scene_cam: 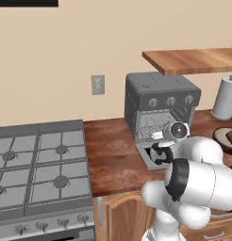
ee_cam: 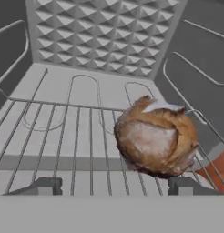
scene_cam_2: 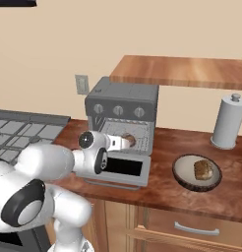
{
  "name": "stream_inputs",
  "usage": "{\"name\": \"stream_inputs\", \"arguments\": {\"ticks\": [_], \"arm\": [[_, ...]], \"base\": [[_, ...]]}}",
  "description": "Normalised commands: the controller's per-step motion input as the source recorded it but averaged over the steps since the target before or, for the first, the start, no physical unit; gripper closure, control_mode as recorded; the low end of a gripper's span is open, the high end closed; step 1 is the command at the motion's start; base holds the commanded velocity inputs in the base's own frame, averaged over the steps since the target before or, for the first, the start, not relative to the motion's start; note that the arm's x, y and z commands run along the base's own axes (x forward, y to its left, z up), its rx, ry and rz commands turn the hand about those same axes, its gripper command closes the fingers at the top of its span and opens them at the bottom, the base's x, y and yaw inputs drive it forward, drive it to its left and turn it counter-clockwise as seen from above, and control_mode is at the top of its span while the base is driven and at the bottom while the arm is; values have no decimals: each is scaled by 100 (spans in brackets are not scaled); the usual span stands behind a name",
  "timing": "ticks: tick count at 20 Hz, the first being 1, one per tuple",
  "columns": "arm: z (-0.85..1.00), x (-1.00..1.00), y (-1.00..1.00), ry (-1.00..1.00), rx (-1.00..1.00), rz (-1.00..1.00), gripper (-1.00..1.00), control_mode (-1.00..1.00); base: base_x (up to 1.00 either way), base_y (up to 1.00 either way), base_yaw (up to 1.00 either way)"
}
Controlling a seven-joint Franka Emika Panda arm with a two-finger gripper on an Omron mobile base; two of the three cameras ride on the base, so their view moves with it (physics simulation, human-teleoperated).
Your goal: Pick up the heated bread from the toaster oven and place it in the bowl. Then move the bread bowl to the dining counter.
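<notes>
Toaster oven on reddish-brown counter, gas stove alongside.

Crusty brown bread on thin wire rack; glossy wood-grain counter.

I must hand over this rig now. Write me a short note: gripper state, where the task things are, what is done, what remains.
Gripper: open, empty, reaching into the toaster oven, door down.
Heated bread: on the wire rack, toward the right finger, not yet between the tips.
Bowl: on the counter right of the oven, already holding a brown piece.
Done: nothing.
Left: grasp the bread, put it in the bowl, carry the bowl to the dining counter.
</notes>
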Motion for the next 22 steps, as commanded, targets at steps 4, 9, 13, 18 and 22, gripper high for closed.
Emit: {"name": "stream_inputs", "arguments": {"ticks": [4,9,13,18,22], "arm": [[-3,-100,-22,35,1,-4,-100,-100],[36,-100,-19,28,10,-11,-100,-100],[95,-51,-16,44,20,-9,-100,-100],[31,0,-11,17,20,-1,-100,-100],[-4,47,0,-19,1,0,-100,-100]], "base": [[0,0,0],[0,0,0],[0,0,0],[0,0,0],[0,0,0]]}}
